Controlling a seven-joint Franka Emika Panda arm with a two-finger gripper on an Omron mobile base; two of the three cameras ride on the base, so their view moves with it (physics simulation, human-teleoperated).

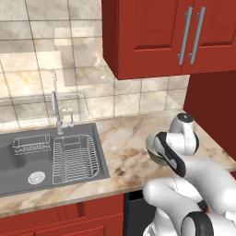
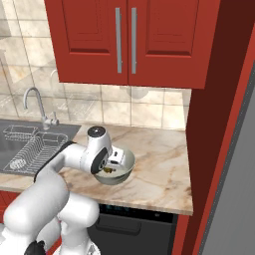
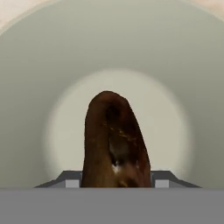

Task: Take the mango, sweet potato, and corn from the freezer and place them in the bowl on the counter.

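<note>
My gripper (image 3: 116,181) reaches down into the pale grey-green bowl (image 3: 188,87) and is shut on the dark brown sweet potato (image 3: 114,140), which points at the bowl's floor. From the right base view the bowl (image 2: 125,170) stands on the marbled counter (image 2: 159,164), with the gripper (image 2: 112,167) inside its rim. In the left base view the arm hides most of the bowl (image 1: 152,152). A grey strip of the freezer (image 2: 234,199) shows at the far right. The mango and the corn are out of view.
A grey sink (image 1: 27,161) with a wire dish rack (image 1: 76,159) and a faucet (image 1: 56,110) lies to the left. Red upper cabinets (image 2: 124,40) hang over the counter. A tall red side panel (image 2: 209,149) borders it on the right, and a black appliance front (image 2: 129,224) sits below.
</note>
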